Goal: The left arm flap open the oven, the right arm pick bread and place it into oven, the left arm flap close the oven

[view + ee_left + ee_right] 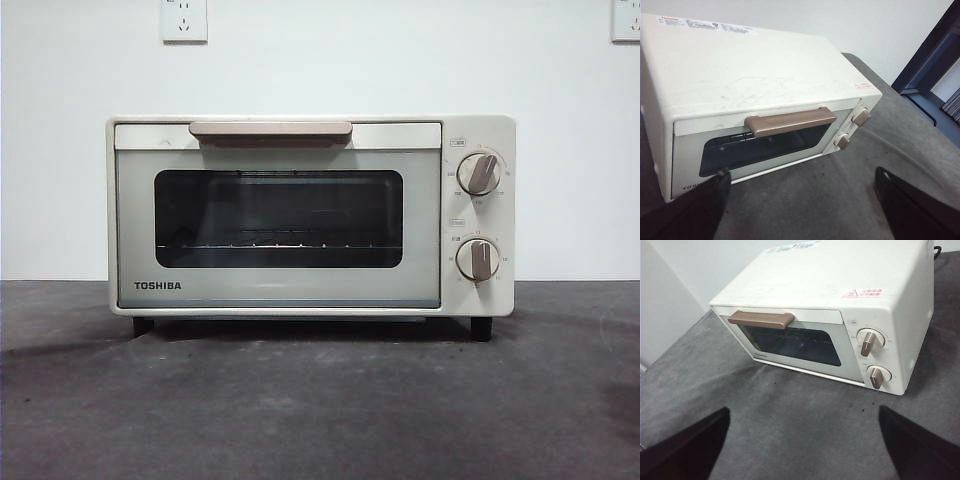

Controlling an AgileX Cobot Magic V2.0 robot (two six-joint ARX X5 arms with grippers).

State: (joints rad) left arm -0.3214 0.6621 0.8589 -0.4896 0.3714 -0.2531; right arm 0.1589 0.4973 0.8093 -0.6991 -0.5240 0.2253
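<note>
The cream-white TOSHIBA oven stands on the dark grey table with its glass door shut and its beige bar handle at the top. Through the window only a wire rack shows. The oven also shows in the left wrist view and in the right wrist view. My left gripper is open and empty, above the table in front of the oven. My right gripper is open and empty, also in front of the oven and further back. Neither arm shows in the front view. The bread is out of view.
Two knobs sit on the oven's right panel. The grey table stretches in front of the oven. A white wall with two sockets is behind. A dark frame stands beyond the table edge.
</note>
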